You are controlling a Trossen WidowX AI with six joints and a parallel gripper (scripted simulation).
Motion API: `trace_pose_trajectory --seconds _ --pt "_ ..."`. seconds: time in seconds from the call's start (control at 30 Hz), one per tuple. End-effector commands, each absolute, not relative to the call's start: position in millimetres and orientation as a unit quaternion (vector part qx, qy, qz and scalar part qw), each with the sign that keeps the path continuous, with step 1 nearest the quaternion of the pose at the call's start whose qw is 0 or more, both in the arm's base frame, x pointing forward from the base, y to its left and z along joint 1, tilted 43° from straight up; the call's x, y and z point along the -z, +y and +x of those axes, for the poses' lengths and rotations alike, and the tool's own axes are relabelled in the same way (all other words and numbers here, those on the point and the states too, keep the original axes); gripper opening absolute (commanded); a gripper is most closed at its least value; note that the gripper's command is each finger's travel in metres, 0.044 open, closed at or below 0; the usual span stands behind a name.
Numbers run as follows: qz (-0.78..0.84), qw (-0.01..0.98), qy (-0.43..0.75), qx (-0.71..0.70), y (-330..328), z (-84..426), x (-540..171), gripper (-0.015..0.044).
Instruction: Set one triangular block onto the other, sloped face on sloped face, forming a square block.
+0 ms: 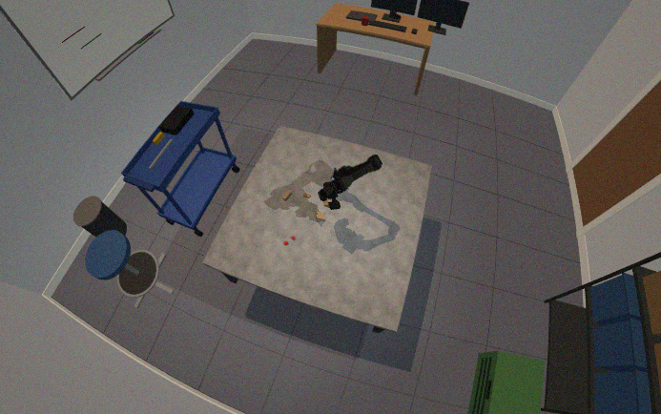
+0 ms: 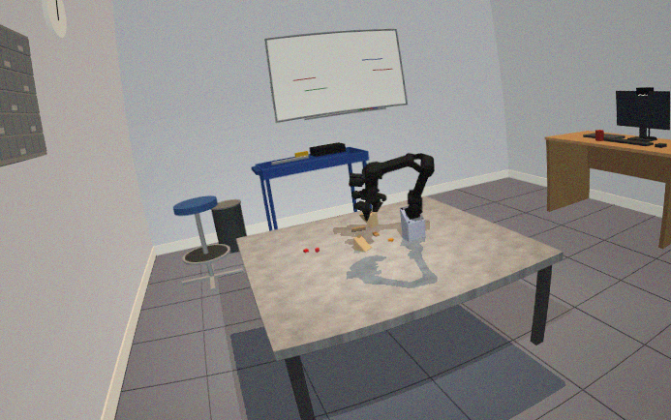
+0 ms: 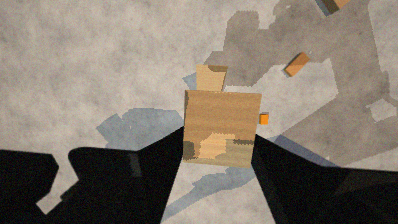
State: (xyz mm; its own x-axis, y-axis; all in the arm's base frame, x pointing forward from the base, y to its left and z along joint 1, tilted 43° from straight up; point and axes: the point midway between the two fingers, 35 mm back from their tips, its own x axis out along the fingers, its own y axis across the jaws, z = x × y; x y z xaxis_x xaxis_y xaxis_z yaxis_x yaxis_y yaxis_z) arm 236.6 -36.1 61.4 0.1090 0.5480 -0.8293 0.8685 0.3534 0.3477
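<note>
Tool (image 1: 326, 201) (image 2: 373, 215) (image 3: 215, 131) grasps one triangular block (image 1: 325, 203) (image 2: 373, 219) (image 3: 222, 117) above the table (image 1: 292, 272) (image 2: 317, 297) (image 3: 90, 55), near the lower block (image 1: 320, 216) (image 2: 361, 243) (image 3: 210, 78).

- The lower wooden block (image 1: 320, 216) (image 2: 362, 243) (image 3: 210, 78) stands in the way near the held block (image 1: 327, 202) (image 2: 372, 217) (image 3: 221, 120).
- Small orange pieces (image 1: 306, 195) (image 2: 376, 234) (image 3: 297, 64) obstruct the side nearer the cart (image 1: 196, 109) (image 2: 313, 159).
- Open room lies between the lower wooden block and the red balls (image 1: 289, 240) (image 2: 311, 250).

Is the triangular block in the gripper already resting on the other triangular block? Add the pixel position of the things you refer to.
No, the held block (image 2: 373, 218) hangs in the air between the fingers, apart from the lower block (image 2: 362, 243) on the table.
</note>
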Motion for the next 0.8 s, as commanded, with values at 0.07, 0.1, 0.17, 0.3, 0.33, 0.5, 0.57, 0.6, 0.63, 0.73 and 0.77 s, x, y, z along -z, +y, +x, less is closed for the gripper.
trace_pose_trajectory --seconds 0.07,0.1,0.17,0.3,0.33,0.5,0.57,0.6,0.63,0.73,0.77 --pt "0.547 0.505 0.649 0.154 -29.1 241.4 -39.7 0.0" --pt "0.547 0.505 0.649 0.154 -27.4 242.6 -35.4 0.0" --pt "0.547 0.505 0.649 0.154 -23.7 244.8 -26.9 0.0" --pt "0.548 0.505 0.649 0.154 -15.6 248.5 -10.4 0.0" --pt "0.548 0.505 0.649 0.154 -13.4 249.2 -6.4 0.0" --pt "0.548 0.505 0.649 0.153 -5.8 251.0 7.2 0.0" --pt "0.548 0.505 0.649 0.153 -4.9 252.1 6.3 0.0" --pt "0.548 0.505 0.649 0.153 -4.7 252.4 6.1 0.0" --pt "0.548 0.505 0.649 0.153 -4.4 252.6 6.7 0.0" --pt "0.548 0.505 0.649 0.153 -1.1 254.8 14.6 0.0" --pt "0.548 0.505 0.649 0.153 0.7 255.8 18.6 0.0"
